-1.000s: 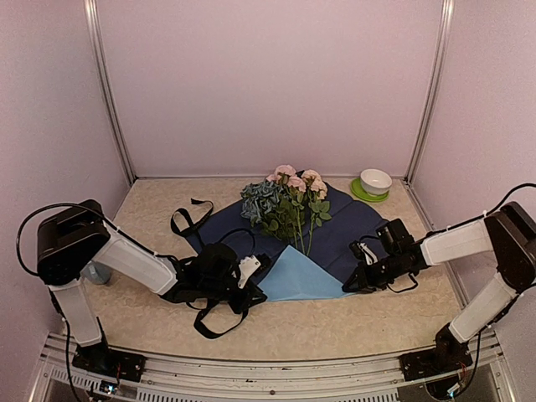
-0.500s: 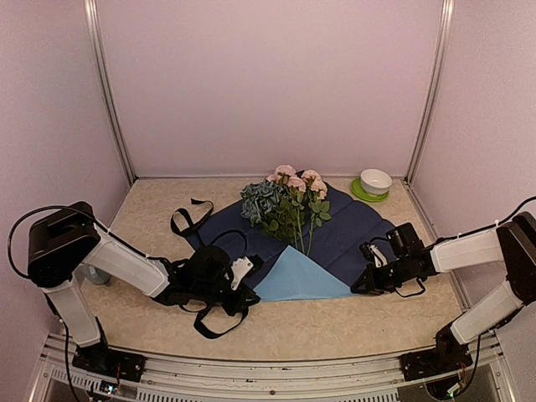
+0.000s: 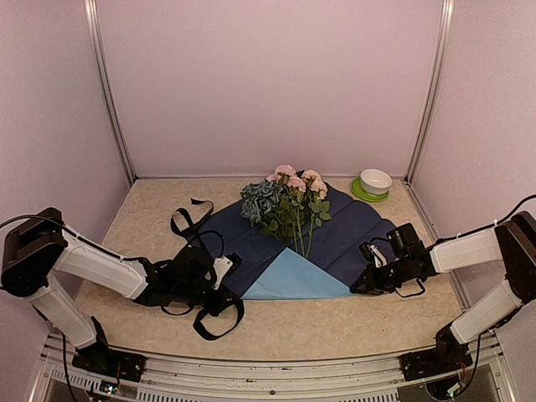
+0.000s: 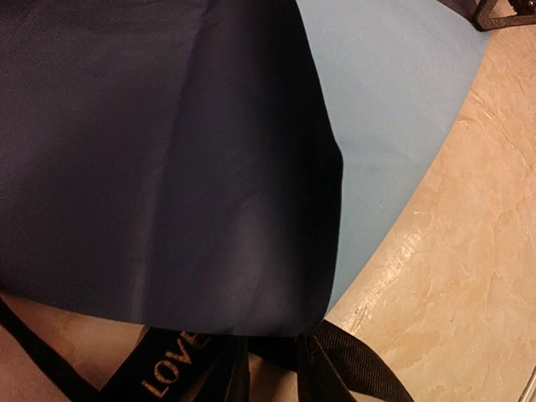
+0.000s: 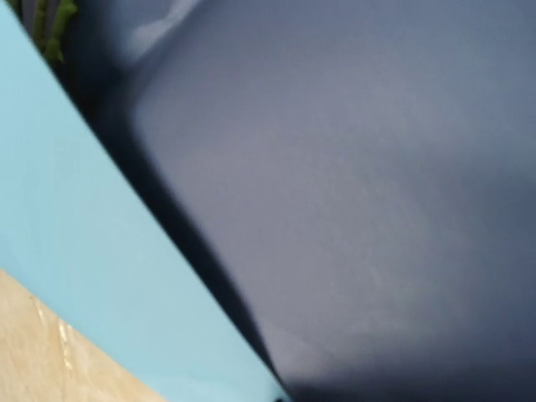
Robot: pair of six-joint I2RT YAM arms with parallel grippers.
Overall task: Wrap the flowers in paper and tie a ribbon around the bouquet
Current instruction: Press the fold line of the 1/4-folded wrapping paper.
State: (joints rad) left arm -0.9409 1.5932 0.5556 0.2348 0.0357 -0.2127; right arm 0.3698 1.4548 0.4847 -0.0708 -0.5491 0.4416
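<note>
Pink and blue-grey flowers (image 3: 285, 205) lie on large navy paper (image 3: 343, 230), stems toward bases, midway between your hands. Left hand (image 3: 224, 268) at left edge, opening unreadable; right hand (image 3: 360, 283) closed at right edge.

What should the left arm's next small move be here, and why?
Probably move the left hand rightward along the near folded edge of the paper to its middle. The left gripper sits at that edge, the flowers lie uncovered on the navy side with only the near corner turned up, and the ribbon lies loose beside it, so wrapping comes first. Whether the edge is gripped is unclear.
</note>
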